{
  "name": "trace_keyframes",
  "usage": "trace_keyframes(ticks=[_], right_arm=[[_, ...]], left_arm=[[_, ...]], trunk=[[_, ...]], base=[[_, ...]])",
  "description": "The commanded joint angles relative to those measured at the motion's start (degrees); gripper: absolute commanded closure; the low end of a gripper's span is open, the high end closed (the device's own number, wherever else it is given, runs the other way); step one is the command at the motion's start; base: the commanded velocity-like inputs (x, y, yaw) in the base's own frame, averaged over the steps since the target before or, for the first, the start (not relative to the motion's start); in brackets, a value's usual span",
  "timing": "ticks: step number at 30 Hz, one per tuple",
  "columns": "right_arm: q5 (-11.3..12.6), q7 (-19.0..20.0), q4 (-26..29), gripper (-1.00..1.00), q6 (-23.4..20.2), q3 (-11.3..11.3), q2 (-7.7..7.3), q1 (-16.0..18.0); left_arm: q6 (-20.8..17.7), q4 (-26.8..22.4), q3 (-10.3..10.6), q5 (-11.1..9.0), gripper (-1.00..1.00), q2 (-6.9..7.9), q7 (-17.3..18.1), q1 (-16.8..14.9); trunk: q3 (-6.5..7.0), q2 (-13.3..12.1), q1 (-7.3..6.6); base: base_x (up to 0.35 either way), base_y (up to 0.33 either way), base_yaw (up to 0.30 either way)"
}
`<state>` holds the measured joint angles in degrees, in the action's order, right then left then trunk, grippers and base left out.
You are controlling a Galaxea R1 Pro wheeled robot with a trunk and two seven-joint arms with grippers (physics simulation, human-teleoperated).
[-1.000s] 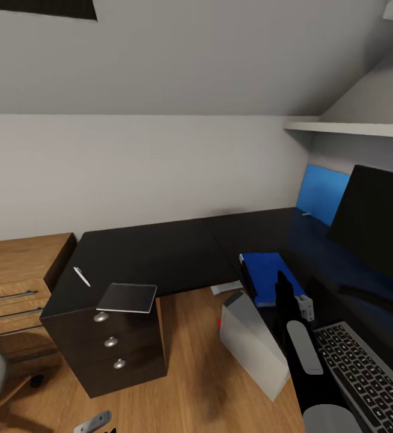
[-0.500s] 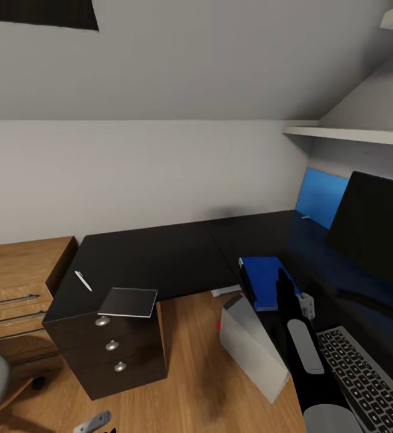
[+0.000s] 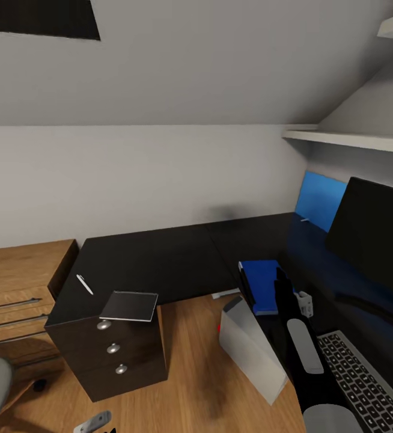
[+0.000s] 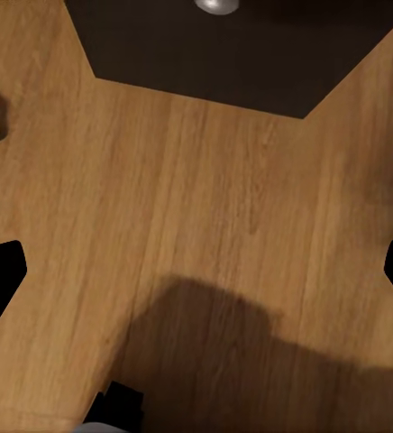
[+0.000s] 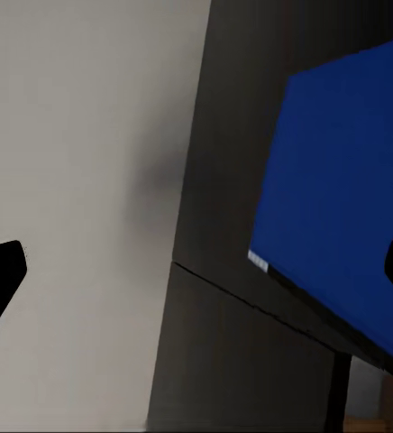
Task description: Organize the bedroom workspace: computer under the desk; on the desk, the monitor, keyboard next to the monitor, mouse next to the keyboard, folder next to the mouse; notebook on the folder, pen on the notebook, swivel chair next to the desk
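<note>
Right claw (image 5: 196,271) spread wide over the blue folder (image 3: 262,285) on the black bench (image 3: 160,258); left claw (image 4: 196,271) spread above bare floor (image 4: 205,253). Notebook (image 3: 129,306) lies on the bench's corner.

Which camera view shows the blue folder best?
The head view: the folder lies whole on the desk. The right wrist view gives a close part of its blue cover; the left wrist view looks at floor.

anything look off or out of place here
Yes. The notebook sits askew at the corner of the desk, its edge hanging past the top above the drawers. The pen lies loose beside it. The computer stands upright on the floor.
</note>
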<state>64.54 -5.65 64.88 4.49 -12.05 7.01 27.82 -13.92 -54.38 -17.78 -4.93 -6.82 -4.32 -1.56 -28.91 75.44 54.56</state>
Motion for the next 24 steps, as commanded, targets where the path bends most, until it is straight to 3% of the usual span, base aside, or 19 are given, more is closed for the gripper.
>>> trace_keyframes(ticks=[1,5,12,17,19,22,24], right_arm=[[0.61,-0.15,0.06,-1.0,-0.19,0.16,0.02,0.04],[0.6,-0.24,0.07,-1.0,-3.05,1.88,0.07,-0.01],[0.57,-0.41,0.07,-1.0,-4.11,5.58,0.06,-0.03],[0.46,-3.5,0.12,-1.0,-4.86,7.98,-0.04,-0.03],[0.28,-7.92,1.01,-1.0,-6.49,9.13,-0.05,-0.01],[-0.58,-18.13,4.99,-1.0,-10.4,11.95,-0.06,0.0],[-2.1,-31.76,10.74,-1.0,-15.13,15.43,-0.06,-0.02]], left_arm=[[-0.32,-0.11,-0.06,-0.52,-1.0,-0.04,-0.17,-0.02],[-0.32,-0.11,-0.06,-0.52,-1.0,-0.04,-0.17,-0.02],[-0.32,-0.11,-0.06,-0.52,-1.0,-0.04,-0.15,-0.02],[-0.25,-0.11,-0.06,-0.52,-1.0,-0.04,-0.03,-0.02],[-0.24,-0.11,-0.06,-0.52,-1.0,-0.04,-0.02,-0.02],[-0.24,-0.11,-0.06,-0.52,-1.0,-0.04,-0.05,-0.02],[-0.23,-0.11,-0.06,-0.52,-1.0,-0.04,-0.07,-0.02]], trunk=[[0.12,-0.38,-0.23],[0.84,-1.98,-1.1],[2.1,-4.79,-2.64],[3.0,-6.8,-3.74],[3.36,-7.6,-4.18],[3.89,-8.8,-4.84],[4.25,-9.6,-5.28]], base=[[0.0,0.0,0.0],[0.0,0.0,0.0],[0.0,0.0,0.0],[0.0,0.0,0.0],[0.0,0.0,0.0],[0.0,0.0,0.0],[0.0,0.0,0.0]])
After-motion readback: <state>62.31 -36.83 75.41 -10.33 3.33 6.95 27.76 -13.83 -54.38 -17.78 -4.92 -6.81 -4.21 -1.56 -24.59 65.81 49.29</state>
